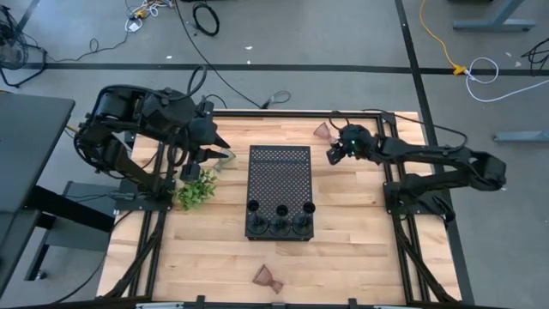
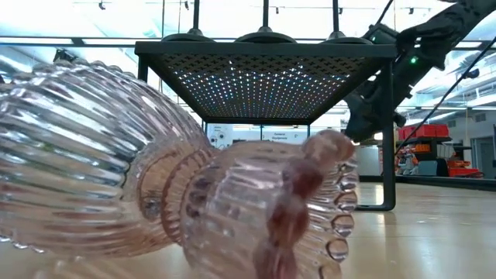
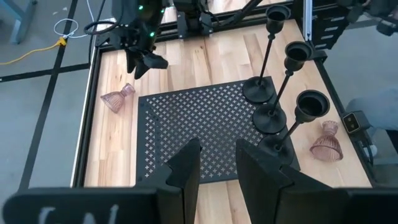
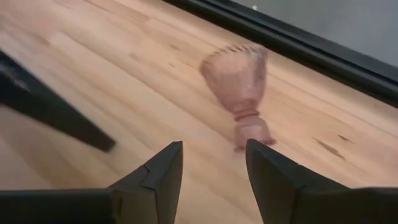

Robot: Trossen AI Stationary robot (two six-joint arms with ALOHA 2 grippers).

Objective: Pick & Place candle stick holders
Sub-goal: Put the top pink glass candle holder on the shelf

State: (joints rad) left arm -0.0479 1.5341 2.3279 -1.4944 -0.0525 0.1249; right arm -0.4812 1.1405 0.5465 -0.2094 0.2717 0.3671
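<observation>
Three black candle stick holders [image 1: 280, 225] stand on their disc bases at the near end of the black perforated tray [image 1: 279, 172]; they also show in the left wrist view [image 3: 273, 81]. One pinkish glass cup [image 1: 323, 130] lies on its side at the far right of the tray. My right gripper [image 1: 333, 154] is open just short of it, with the cup [image 4: 239, 87] ahead of its fingers [image 4: 211, 149], untouched. A second pinkish cup [image 1: 268, 277] lies on its side near the front edge and fills the low view [image 2: 155, 201]. My left gripper [image 1: 219, 139] is open and empty left of the tray's far end [image 3: 217, 146].
A green leafy sprig [image 1: 197, 189] lies left of the tray, with a small pale glass thing [image 1: 224, 156] beside it under my left gripper. The tray stands raised on legs [image 2: 387, 155]. Bare wood lies to the tray's right and near side.
</observation>
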